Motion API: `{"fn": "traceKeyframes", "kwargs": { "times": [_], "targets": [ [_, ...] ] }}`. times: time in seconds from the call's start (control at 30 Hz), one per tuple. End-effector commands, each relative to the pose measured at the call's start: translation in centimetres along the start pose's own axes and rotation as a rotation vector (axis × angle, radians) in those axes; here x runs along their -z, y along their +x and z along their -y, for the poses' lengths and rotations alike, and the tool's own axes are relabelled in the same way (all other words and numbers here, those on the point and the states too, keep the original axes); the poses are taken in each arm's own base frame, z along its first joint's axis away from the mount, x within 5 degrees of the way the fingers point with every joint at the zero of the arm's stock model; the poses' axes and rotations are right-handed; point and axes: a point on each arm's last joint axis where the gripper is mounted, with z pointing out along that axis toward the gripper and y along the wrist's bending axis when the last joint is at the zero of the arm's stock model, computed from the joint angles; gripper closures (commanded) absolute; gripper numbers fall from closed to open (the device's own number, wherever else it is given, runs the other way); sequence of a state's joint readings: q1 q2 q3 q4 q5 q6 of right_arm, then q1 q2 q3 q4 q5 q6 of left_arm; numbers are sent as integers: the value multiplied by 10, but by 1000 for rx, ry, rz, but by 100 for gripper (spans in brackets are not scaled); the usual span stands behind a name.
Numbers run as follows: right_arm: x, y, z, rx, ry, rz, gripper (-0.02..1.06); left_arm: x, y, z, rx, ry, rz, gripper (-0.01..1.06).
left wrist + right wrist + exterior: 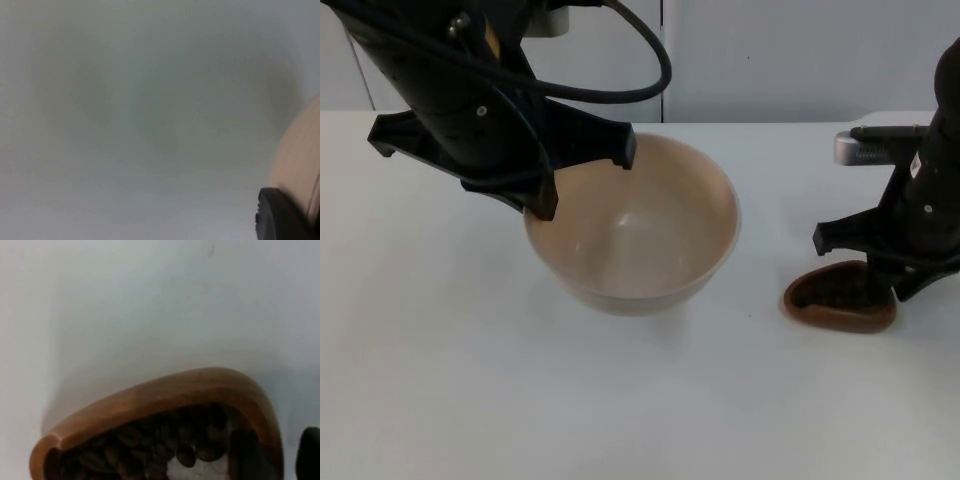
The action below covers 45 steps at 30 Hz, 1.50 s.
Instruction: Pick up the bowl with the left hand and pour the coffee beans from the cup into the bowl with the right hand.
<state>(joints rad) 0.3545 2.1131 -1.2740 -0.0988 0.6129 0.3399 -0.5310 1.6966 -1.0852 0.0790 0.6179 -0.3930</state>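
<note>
White table (440,400) runs back to a grey wall (800,50). At the left, the left arm reaches down over the bowl's (650,240) left rim. The left gripper (582,183) sits at that rim, one finger tip inside the bowl's edge and one lower down at the outer wall, so it looks clamped on the rim. From the left wrist, a black fingertip (280,215) lies against the bowl's pale wall (300,160), with bare table beyond. The bowl is beige and holds nothing; whether it rests on the table or is lifted off it I cannot tell.

Well apart to the right stands the cup (840,297), a brown wooden one with a rounded, uneven rim, filled with dark beans (835,288). The right gripper (880,265) is at its far-right side, fingers astride the rim. From the right wrist, the cup (165,395) and beans (150,450) are close up, one finger (247,452) inside the cup and another (310,452) outside the wall, closing on it.
</note>
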Motion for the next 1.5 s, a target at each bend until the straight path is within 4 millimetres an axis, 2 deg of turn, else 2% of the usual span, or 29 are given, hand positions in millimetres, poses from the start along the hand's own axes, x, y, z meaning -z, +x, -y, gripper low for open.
{"fn": "traceKeyframes", "kwargs": {
  "times": [0.0,0.03,0.17,0.4,0.57,0.73,0.77,0.9,0.93,1.1,1.13,1.3,1.33,1.47],
  "targets": [
    [0,1,-3,-12,-12,2,91,5,-2,3,13,16,16,105],
    [0,1,-3,-12,-12,2,91,5,-2,3,13,16,16,105],
    [0,0,-4,-33,-28,4,104,5,-2,3,13,16,16,105],
    [2,2,-4,-39,-26,-17,104,5,-2,3,10,13,17,105],
    [13,3,-2,-7,-14,-33,104,5,-2,3,10,13,17,105],
    [43,2,5,46,40,-21,104,5,-2,3,10,13,17,105],
    [43,2,5,46,40,-21,104,5,-2,3,10,13,17,105],
    [73,4,12,85,99,-15,104,5,-2,3,10,13,17,105],
    [73,4,12,85,99,-15,104,5,-2,3,10,13,17,105],
    [112,12,22,137,157,-30,104,5,-2,3,10,13,17,105],
    [112,12,22,137,157,-30,104,5,-2,3,10,13,17,105],
    [148,21,28,165,164,-14,104,5,-2,3,10,12,13,105],
    [148,21,28,165,164,-14,104,5,-2,3,10,12,13,105],
    [171,30,32,185,171,-11,104,5,-2,3,10,11,11,105]
  ]
}}
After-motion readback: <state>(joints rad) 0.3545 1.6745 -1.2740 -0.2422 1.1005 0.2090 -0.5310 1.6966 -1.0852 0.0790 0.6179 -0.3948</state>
